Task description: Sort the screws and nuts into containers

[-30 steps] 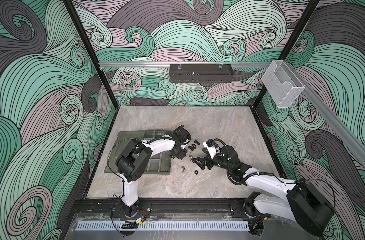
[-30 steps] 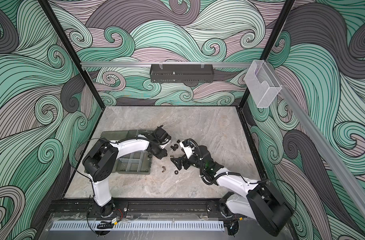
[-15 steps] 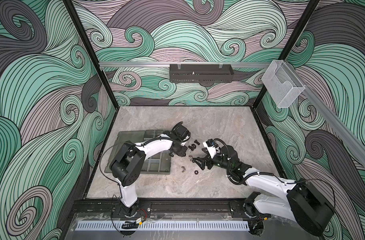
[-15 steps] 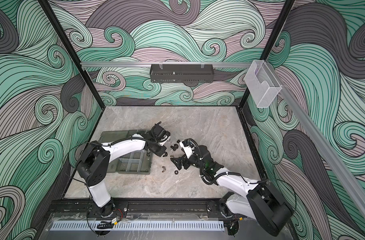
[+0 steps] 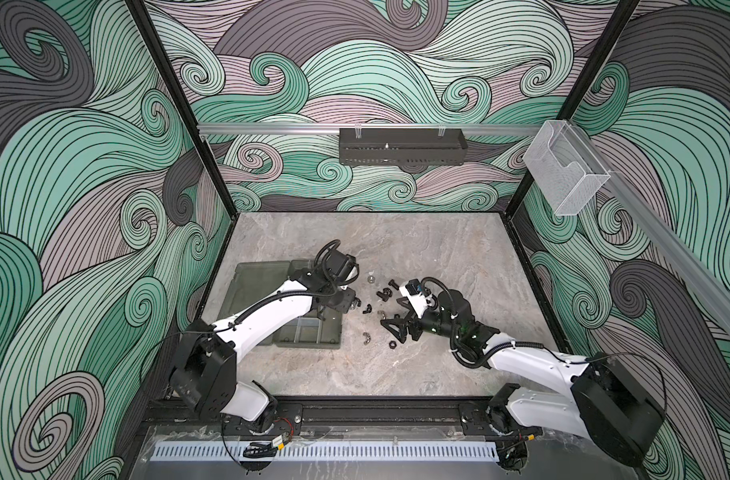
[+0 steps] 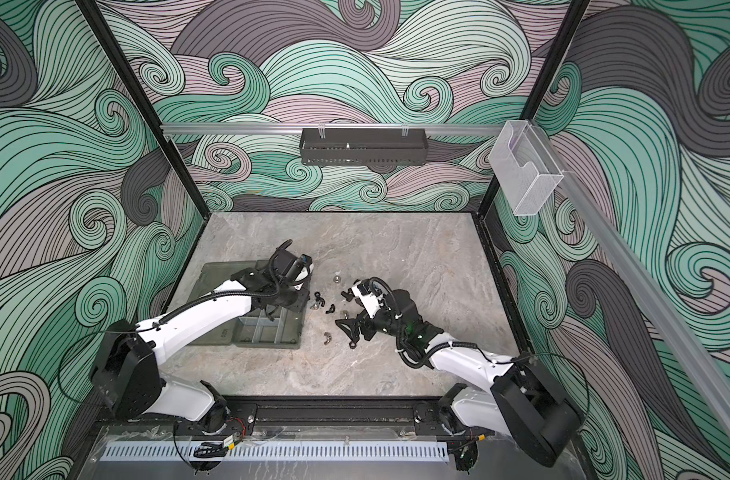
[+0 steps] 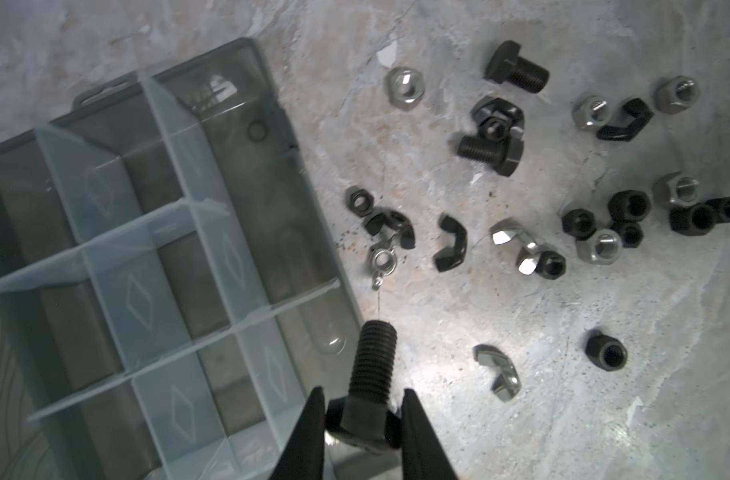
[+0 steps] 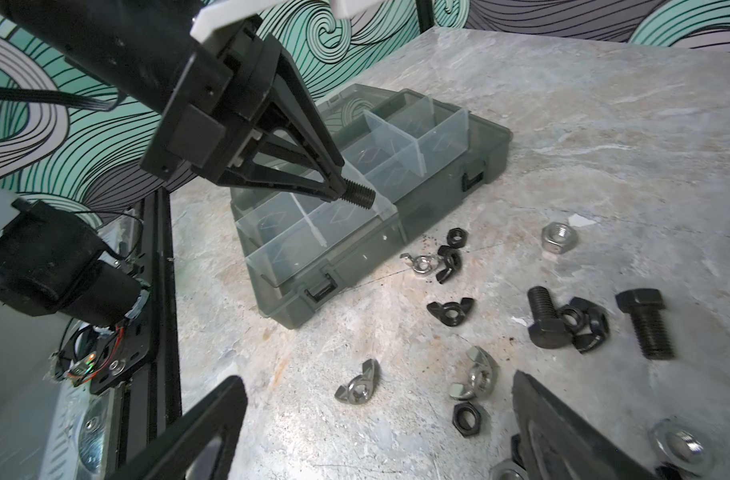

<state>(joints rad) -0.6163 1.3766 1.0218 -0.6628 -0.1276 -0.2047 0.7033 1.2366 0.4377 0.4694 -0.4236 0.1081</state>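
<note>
The bench looks like matt, veined grey stone, faintly rough. The containers are smooth translucent grey-green plastic, their dividers clear and glossy. The screws are dull black metal with ridged threaded shanks. The nuts are metal too, some matt black, some bright silver. The left gripper has matt black, plastic-looking fingers. The wall tray is black and perforated, the wall holder silvery-white wire mesh

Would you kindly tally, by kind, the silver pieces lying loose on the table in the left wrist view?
Silver hex nuts: 5
Silver wing nuts: 3
Total: 8
</note>
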